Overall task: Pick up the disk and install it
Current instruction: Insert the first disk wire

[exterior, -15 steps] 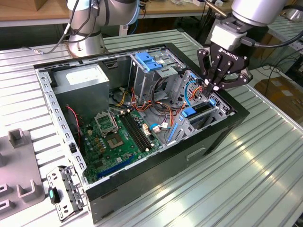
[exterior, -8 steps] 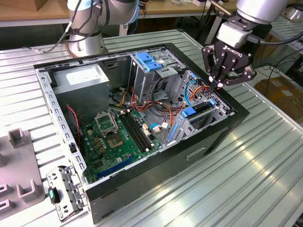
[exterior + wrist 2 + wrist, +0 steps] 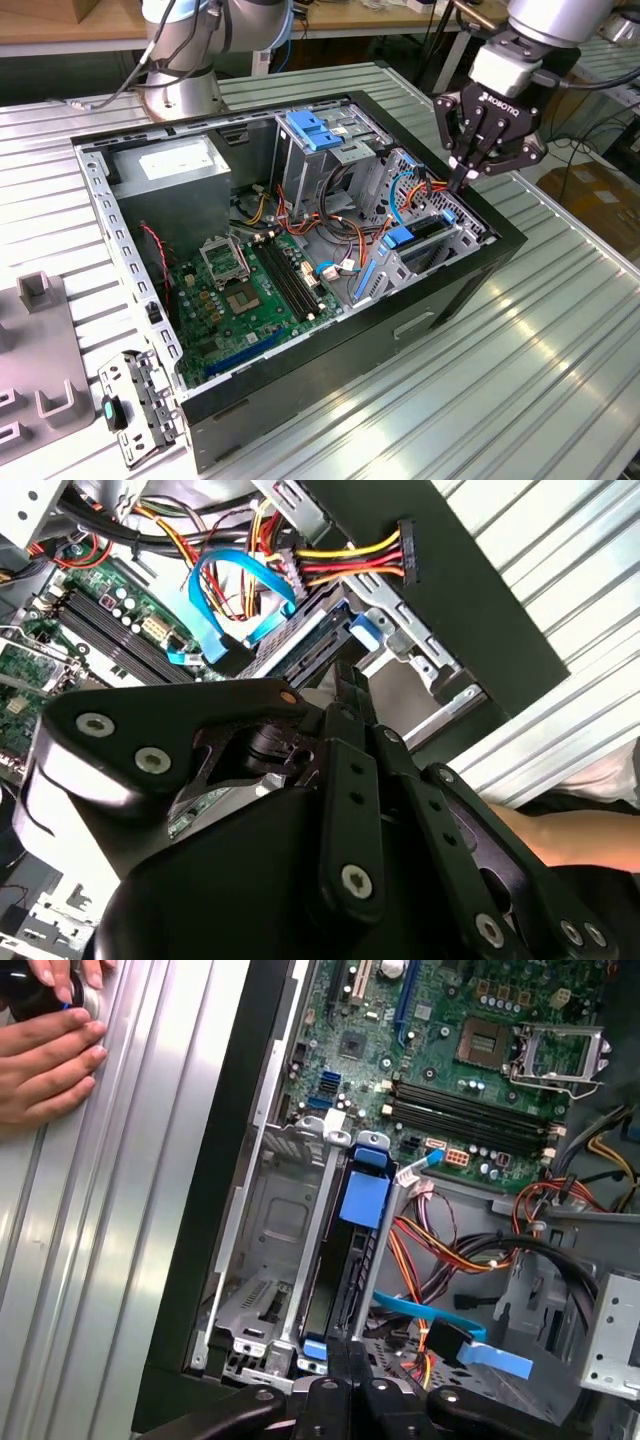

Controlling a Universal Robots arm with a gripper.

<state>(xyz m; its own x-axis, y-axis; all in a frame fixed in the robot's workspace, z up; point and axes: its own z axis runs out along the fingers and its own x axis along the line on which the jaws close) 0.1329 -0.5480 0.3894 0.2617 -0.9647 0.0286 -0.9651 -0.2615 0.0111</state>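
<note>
Exterior view: an open black computer case (image 3: 330, 370) lies on the ribbed metal surface (image 3: 560, 330), its drive cage (image 3: 445, 240) at the case's edge toward the exterior view's right. The disk (image 3: 350, 1270) stands on edge in that cage between blue rails, and the pincer (image 3: 462, 182), clenched with tips together, sits right at its outer end. A hand (image 3: 45, 1055) rests on the surface beside the case.

wires (image 3: 425, 1245) crowd drive cage (image 3: 265, 1210), mobo (image 3: 450, 1020) area open
</note>
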